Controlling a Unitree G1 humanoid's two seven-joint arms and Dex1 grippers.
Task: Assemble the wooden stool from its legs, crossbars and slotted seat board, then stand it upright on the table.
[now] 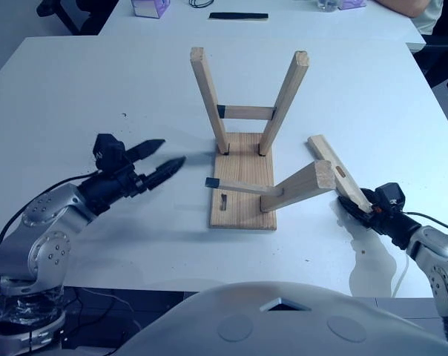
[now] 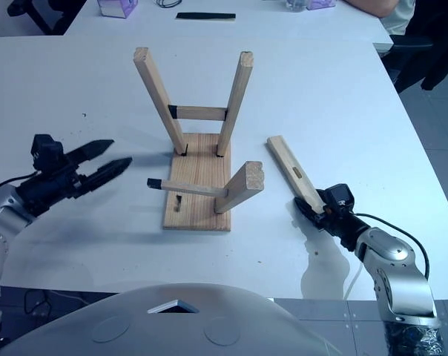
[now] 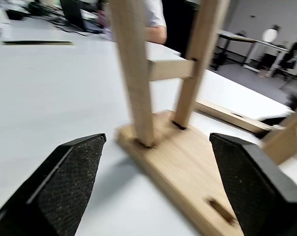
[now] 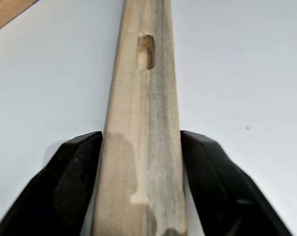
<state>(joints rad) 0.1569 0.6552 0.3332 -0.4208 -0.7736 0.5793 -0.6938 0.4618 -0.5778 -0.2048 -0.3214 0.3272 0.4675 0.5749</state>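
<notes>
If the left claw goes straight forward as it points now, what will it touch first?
Probably the nearer upright leg, above the seat board; the open left claw points there, though height is unclear.

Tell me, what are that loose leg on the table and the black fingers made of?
The loose leg looks like pale bare wood, apparently unvarnished: lengthwise grain streaks, a cut slot. The fingers are black and matte with finely dimpled pads, probably rubber or textured plastic; I can't tell which.
</notes>
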